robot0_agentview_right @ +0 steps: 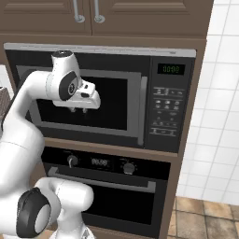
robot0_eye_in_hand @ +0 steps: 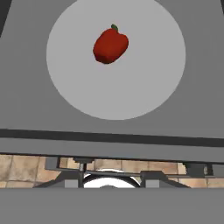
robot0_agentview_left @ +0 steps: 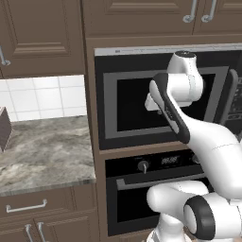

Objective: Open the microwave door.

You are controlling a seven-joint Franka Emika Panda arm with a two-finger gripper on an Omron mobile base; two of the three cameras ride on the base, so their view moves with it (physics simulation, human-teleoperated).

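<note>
Now we see our gripper (robot0_agentview_right: 78, 110) in front of the dark glass of the microwave door (robot0_agentview_right: 86, 100), pointing down toward 6 o'clock, and we cannot tell if it is open or closed. The door's grey handle (robot0_agentview_right: 143, 111) is at 3 o'clock from the hand, well apart. Looking down, a red pepper (robot0_eye_in_hand: 110, 45) sits on a round grey plate (robot0_eye_in_hand: 144, 83) at 12 o'clock.

Rendered throughout, evenly and softly lit, with no single light source to pick out. Flat and dim across the microwave door (robot0_agentview_right: 88, 100), its glass free of glare or reflection. Brighter on the white tiles (robot0_agentview_right: 217, 88) right of the microwave (robot0_agentview_right: 100, 95). Slightly soft, low-resolution edges everywhere. No edge distortion. Barely any shadow under the red pepper (robot0_eye_in_hand: 110, 45).
</note>
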